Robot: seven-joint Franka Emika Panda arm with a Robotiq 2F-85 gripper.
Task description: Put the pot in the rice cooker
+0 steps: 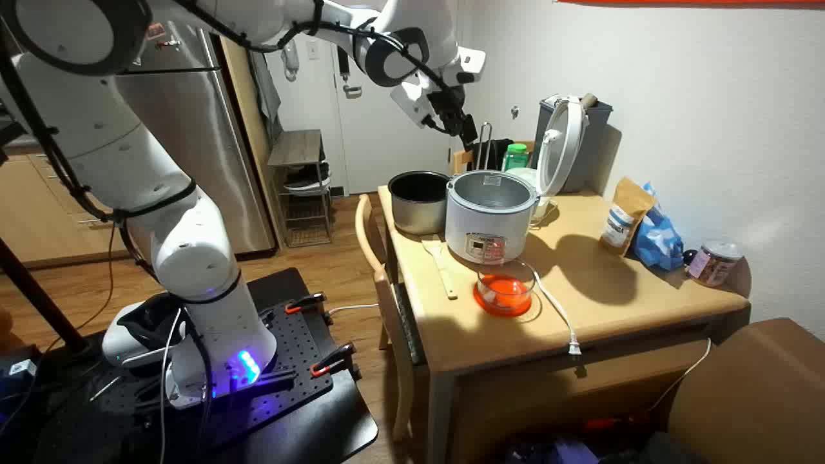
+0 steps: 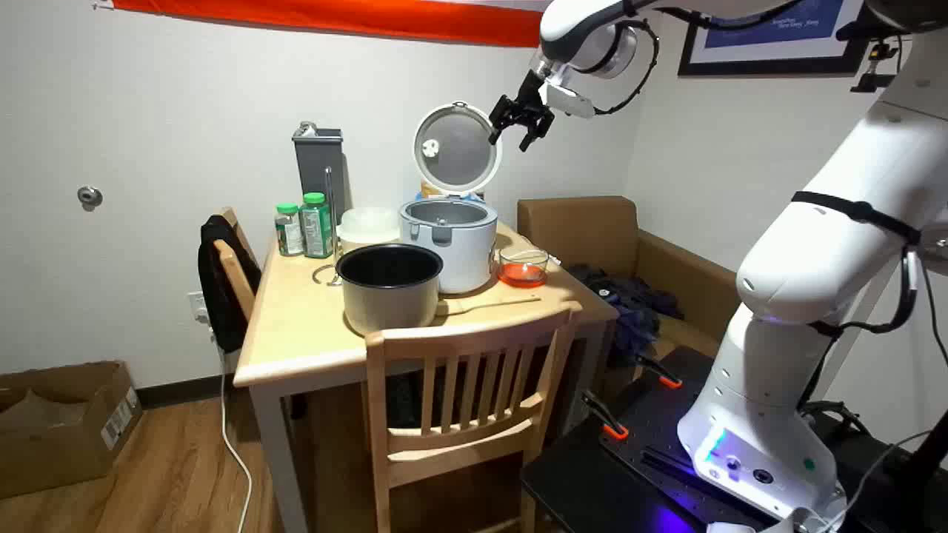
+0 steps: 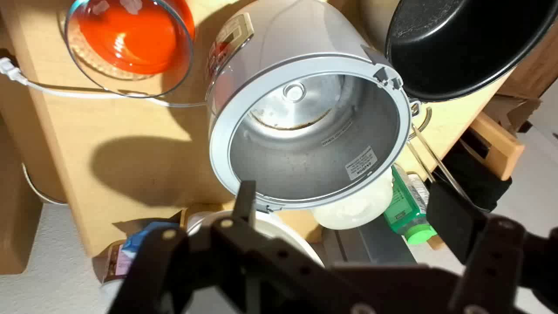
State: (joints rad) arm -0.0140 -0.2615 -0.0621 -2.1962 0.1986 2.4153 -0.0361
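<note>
The pot is a round vessel with a black inside and silver outside. It stands upright on the table in both exterior views (image 1: pixel 417 214) (image 2: pixel 390 302), beside the rice cooker, and its black inside shows at the wrist view's upper right (image 3: pixel 462 48). The rice cooker is white with a grey rim in both exterior views (image 1: pixel 474 219) (image 2: pixel 463 255); it also shows in the wrist view (image 3: pixel 301 35). Its lid (image 2: pixel 455 148) stands open and its inside is bare. My gripper (image 1: pixel 469 136) (image 2: pixel 509 143) (image 3: pixel 343 192) is open and empty, high above the table, apart from both.
A wooden paddle (image 1: pixel 441 270) and a glass bowl with an orange base (image 1: pixel 504 293) lie near the cooker. A metal stand (image 2: pixel 331 222), green-capped jars (image 2: pixel 316 226) and a pale bowl (image 2: pixel 368 226) are behind. A chair (image 2: pixel 474 370) stands against the table.
</note>
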